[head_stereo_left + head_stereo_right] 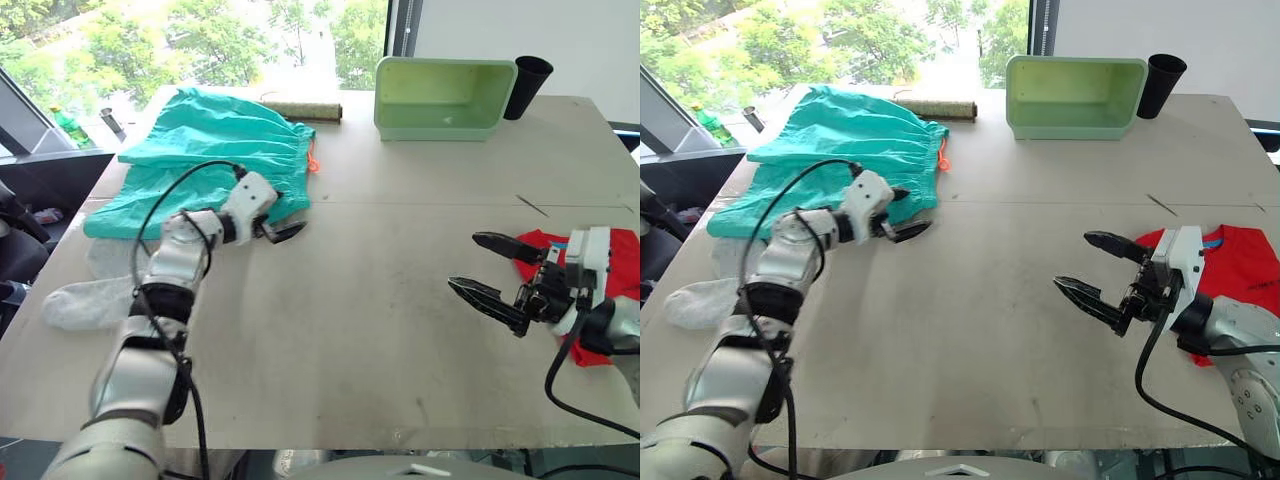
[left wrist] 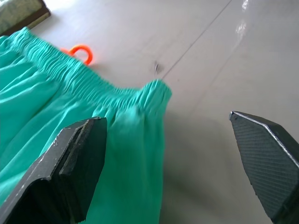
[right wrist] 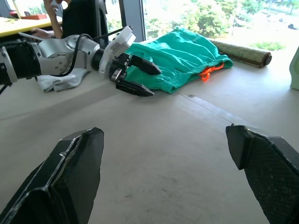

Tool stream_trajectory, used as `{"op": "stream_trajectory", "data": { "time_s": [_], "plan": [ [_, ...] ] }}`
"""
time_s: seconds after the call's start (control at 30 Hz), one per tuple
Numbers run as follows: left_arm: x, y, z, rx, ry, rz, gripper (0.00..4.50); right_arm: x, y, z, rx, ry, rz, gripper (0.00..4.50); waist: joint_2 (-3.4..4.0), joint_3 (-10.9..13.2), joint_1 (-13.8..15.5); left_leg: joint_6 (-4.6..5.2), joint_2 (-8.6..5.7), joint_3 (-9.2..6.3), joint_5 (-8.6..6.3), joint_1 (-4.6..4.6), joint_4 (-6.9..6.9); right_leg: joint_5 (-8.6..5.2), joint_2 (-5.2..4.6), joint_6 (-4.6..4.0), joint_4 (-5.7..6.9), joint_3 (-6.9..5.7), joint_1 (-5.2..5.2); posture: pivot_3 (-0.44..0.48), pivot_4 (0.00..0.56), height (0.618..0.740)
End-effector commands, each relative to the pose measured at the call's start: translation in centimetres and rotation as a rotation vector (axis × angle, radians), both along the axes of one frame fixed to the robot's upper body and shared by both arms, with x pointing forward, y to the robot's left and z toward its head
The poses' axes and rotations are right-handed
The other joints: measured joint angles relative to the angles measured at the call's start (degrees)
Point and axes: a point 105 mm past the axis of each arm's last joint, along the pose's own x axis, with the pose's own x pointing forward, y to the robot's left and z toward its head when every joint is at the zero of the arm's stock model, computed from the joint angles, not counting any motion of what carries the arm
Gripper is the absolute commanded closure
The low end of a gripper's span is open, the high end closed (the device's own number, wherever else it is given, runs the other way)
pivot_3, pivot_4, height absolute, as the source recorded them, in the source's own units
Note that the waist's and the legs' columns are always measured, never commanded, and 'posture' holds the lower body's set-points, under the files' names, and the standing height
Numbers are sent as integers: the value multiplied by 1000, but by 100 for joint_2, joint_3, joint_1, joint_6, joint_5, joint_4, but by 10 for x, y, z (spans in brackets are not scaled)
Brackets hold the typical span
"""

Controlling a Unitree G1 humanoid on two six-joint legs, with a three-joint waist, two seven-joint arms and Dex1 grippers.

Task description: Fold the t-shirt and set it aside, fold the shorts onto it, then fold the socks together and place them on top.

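Head views: shorts (image 1: 210,150) lie spread at the far left of the surface (image 1: 380,300), waistband along their right edge; the left tool (image 1: 282,228), released, sits just beside its near corner. T-shirt (image 1: 1230,265) lies behind the released right tool (image 1: 1102,272). Left wrist view: the waistband corner (image 2: 156,91) lies ahead, between the fingers (image 2: 70,163). Right wrist view: the shorts are well apart, so the left arm is nearer.

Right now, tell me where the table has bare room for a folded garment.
The widest bare patch of the table lies between the left gripper and the right gripper. Crowded: shorts and socks on the left, t-shirt on the right, green bin at the back.
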Motion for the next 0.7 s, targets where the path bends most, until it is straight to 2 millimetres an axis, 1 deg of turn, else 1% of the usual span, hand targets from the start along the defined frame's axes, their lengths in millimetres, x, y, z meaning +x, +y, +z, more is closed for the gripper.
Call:
{"op": "stream_trajectory", "data": {
  "time_s": [0.03, 0.13, 0.23, 0.3, 0.33, 0.37, 0.4, 0.5, 0.57, 0.63, 0.7],
  "plan": [
    [8, 8, 7, 30, -38, 36, 0, -5, 2, 7, -23, -60, -6, 86, -2, 1, -42, 12, 0, 1, 7, 0, 0, 0, 3, 0, 1, 0, 0, 0, 150, 740],
    [12, 10, -3, 58, -4, 56, 0, -7, 0, 6, -29, -62, -24, 86, -3, 1, -68, 16, 1, -1, 10, 1, 0, 0, 8, -1, 7, -3, 0, 0, 150, 740],
    [14, 5, -10, 51, 30, 40, 773, -7, -2, 6, -27, -67, -39, 0, -5, 0, -78, 18, 1, 0, 10, 1, 5, 0, 8, 0, 8, -3, 3, 0, 150, 740],
    [13, -1, -10, 33, 37, 14, 1640, -7, -2, 6, -30, -70, -47, 0, -5, -1, -81, 19, 1, -2, 8, 1, 14, -1, 8, 2, 9, -4, 5, 0, 150, 740],
    [13, -3, -10, 27, 37, 4, 2147, -7, -3, 6, -31, -71, -50, 0, -6, -1, -85, 18, 1, -2, 5, 1, 18, -1, 7, 3, 9, -3, 4, 0, 150, 740],
    [13, -8, -6, 4, 33, -18, 2564, -7, -5, 5, -41, -70, -57, 0, -6, -1, -88, 16, 1, -3, 3, 1, 19, -1, 6, 2, 9, -3, 4, 0, 150, 740],
    [11, -15, -2, -23, 34, -54, 2943, -7, -7, 4, -54, -64, -67, 0, -6, -1, -84, 13, 1, -5, -1, 1, 23, -1, 6, 2, 9, -4, 4, 0, 150, 740],
    [0, -43, 11, -96, 59, -186, 4335, -8, -13, 2, -70, -51, -83, 0, -6, -1, -66, 16, 1, -9, -10, -8, 35, 0, 4, 1, 9, -6, 3, 0, 150, 740],
    [-13, -64, 15, -114, 83, -278, 4425, -8, -15, 1, -80, -42, -87, 0, -6, -1, -72, 26, 1, -9, -9, -14, 42, 1, 2, 0, 9, -5, 4, 0, 150, 740],
    [-35, -93, 20, -149, 114, -392, 4425, -7, -18, -1, -98, -31, -90, 0, -5, -1, -92, 33, 1, -8, -5, -19, 45, 1, 1, -1, 8, -4, 5, 0, 150, 740],
    [-55, -118, 23, -172, 141, -483, 4425, -6, -20, -2, -118, -29, -92, 0, -4, -1, -113, 36, 1, -8, -3, -21, 49, 1, 2, -1, 8, -4, 4, 0, 150, 740]
  ]
}}
